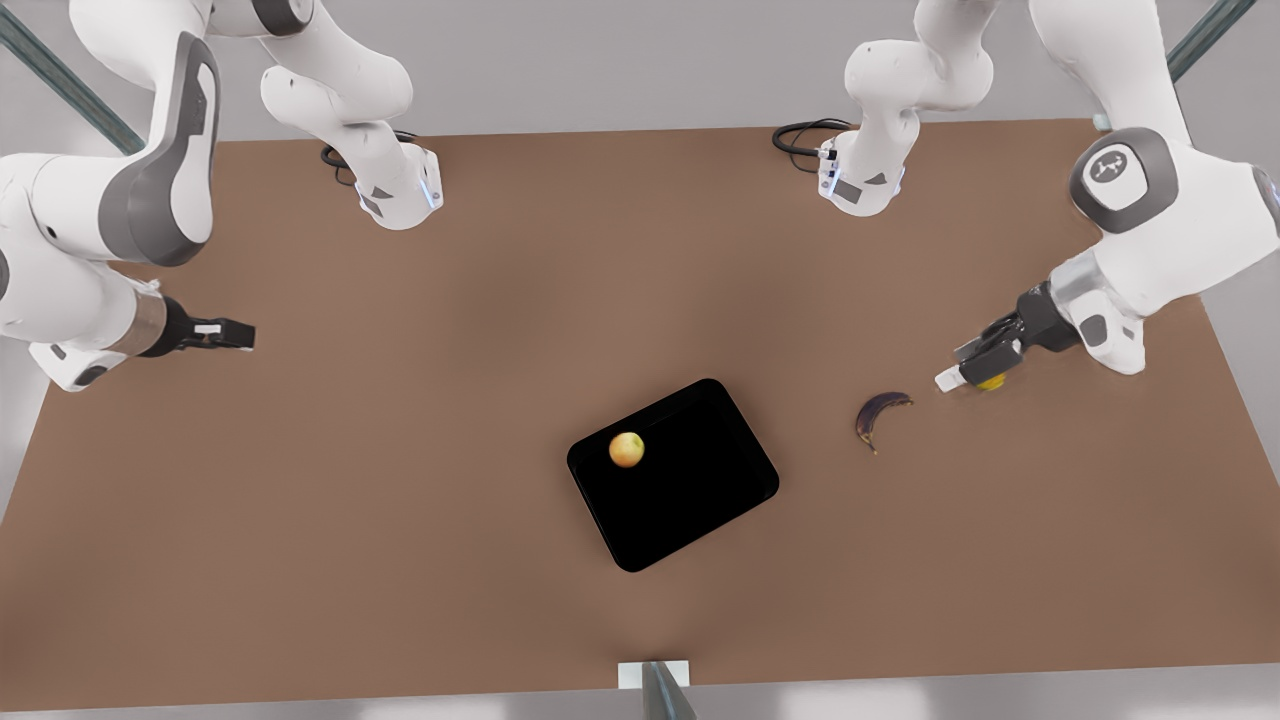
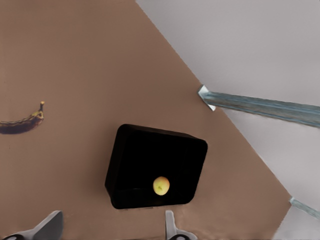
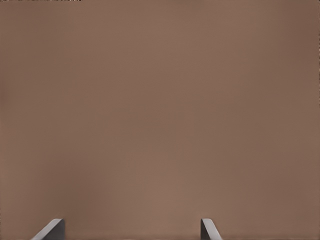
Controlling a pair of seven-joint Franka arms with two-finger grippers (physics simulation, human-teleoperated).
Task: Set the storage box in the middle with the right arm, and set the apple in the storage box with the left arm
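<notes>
The black storage box (image 1: 690, 490) (image 2: 150, 165) lies skewed near the middle of the brown table. Inside it, toward its corner on the front view's left, rests the yellow-orange apple (image 1: 626, 450) (image 2: 161, 185). My left gripper (image 1: 240, 333) (image 2: 113, 214) hovers open and empty at the front view's far left, well away from the box and pointing toward it. My right gripper (image 1: 958, 366) (image 3: 131, 221) is open at the front view's right, low over bare table, with nothing between its fingers.
A dark purple banana (image 1: 878, 413) (image 2: 22, 122) lies on the table between the box and the right gripper. A small yellow fruit (image 1: 992, 382) peeks out just behind the right gripper. Both arm bases (image 1: 400, 190) stand at the far table edge.
</notes>
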